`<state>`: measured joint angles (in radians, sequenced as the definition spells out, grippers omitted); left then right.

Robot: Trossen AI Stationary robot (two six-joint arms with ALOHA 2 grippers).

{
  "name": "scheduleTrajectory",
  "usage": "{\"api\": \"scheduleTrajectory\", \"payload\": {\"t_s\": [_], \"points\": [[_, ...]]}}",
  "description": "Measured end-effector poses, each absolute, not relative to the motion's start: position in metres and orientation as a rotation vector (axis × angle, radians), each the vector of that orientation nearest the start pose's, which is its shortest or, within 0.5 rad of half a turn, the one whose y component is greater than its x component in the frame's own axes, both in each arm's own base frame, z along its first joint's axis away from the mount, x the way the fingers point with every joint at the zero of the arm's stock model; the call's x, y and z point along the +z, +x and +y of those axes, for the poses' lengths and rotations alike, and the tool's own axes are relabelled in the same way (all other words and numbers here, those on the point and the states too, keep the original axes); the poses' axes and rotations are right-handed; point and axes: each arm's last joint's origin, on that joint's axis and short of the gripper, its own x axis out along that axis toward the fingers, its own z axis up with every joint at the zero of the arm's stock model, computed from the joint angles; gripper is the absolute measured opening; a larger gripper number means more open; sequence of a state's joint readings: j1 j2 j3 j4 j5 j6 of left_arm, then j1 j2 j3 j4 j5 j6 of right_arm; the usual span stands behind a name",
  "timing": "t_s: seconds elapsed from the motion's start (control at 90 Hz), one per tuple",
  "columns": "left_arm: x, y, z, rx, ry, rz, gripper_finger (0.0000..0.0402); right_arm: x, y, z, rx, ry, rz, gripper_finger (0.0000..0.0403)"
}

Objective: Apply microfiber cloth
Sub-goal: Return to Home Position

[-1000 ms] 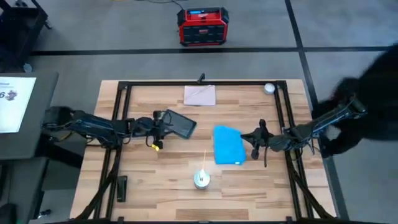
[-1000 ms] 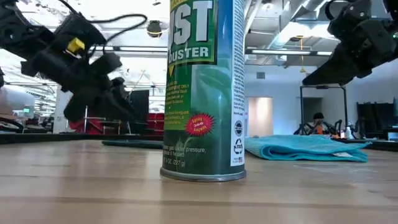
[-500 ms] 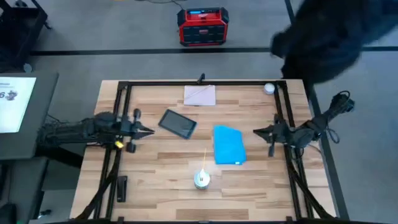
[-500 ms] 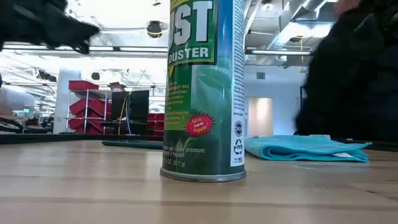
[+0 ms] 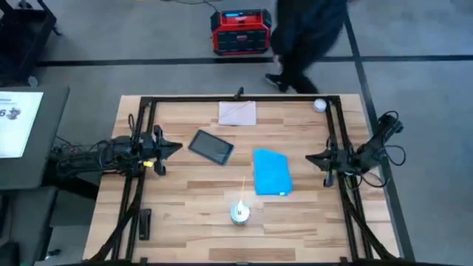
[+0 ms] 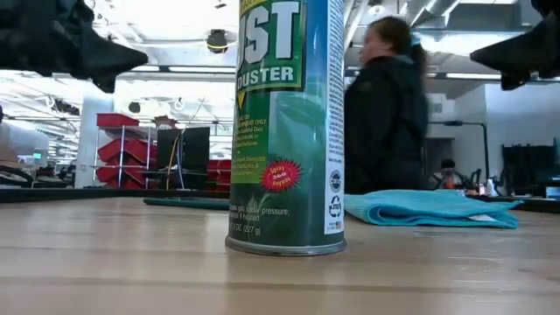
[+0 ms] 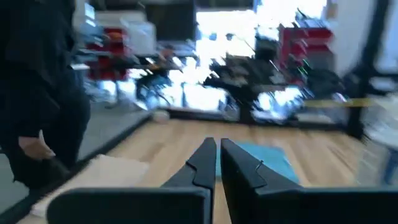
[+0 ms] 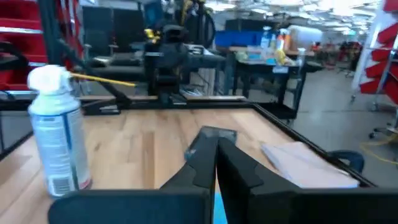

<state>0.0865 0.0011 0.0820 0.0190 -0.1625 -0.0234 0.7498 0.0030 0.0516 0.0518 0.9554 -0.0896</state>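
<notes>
**Arms drawn back to the table's sides, cloth lying flat between them**

Both arms have pulled away from the middle of the table since a second ago. Then the left gripper (image 5: 174, 145) was right beside the black tablet (image 5: 211, 146) and the right gripper (image 5: 309, 157) was just off the edge of the microfiber cloth (image 5: 271, 172). Now each sits near its own side rail. A person (image 5: 307, 37) in dark clothes, who was off the table's right side, has walked round to its far edge. The cloth, the tablet and the duster can (image 5: 239, 213) have not shifted.

The left gripper's fingers are pressed almost together and hold nothing. Its tips point toward the tablet, which lies a little ahead of them and does not touch them. The right gripper's fingers are pressed together and also hold nothing.

The cloth lies folded flat on the wooden table (image 5: 185, 199), ahead of the right gripper's tips and clear of them. It is nearer that gripper than the left one, with the tablet between it and the left gripper. The can stands upright, off to one side of the line between the two grippers. A pale beige sheet (image 5: 237, 113) lies flat on the other side of that line, toward the person.
</notes>
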Motion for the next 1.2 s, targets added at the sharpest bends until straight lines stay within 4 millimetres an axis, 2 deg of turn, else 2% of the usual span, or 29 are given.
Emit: {"api": "scheduleTrajectory", "payload": {"t_s": [0.056, 0.122, 0.222, 0.489, 0.956, 1.2], "points": [[0.187, 0.093, 0.013, 0.248, -0.015, -0.138, 0.0, 0.173, 0.078, 0.04, -0.22, -0.009, -0.051, 0.0], [0.182, 0.095, 0.013, 0.251, -0.007, -0.166, 0.0, 0.171, 0.079, 0.04, -0.231, 0.019, -0.035, 0.0], [0.184, 0.094, 0.014, 0.272, -0.017, -0.181, 0.0, 0.171, 0.079, 0.038, -0.26, 0.037, -0.038, 0.0], [0.186, 0.094, 0.014, 0.277, 0.048, -0.193, 0.0, 0.174, 0.087, 0.031, -0.126, -0.029, -0.071, 0.0], [0.178, 0.095, 0.013, 0.244, 0.041, -0.062, 0.0, 0.167, 0.097, -0.005, -0.059, 0.011, -0.024, 0.0], [0.182, 0.093, 0.013, 0.251, 0.048, -0.055, 0.0, 0.168, 0.095, -0.021, -0.128, 0.043, -0.028, 0.0]]}}
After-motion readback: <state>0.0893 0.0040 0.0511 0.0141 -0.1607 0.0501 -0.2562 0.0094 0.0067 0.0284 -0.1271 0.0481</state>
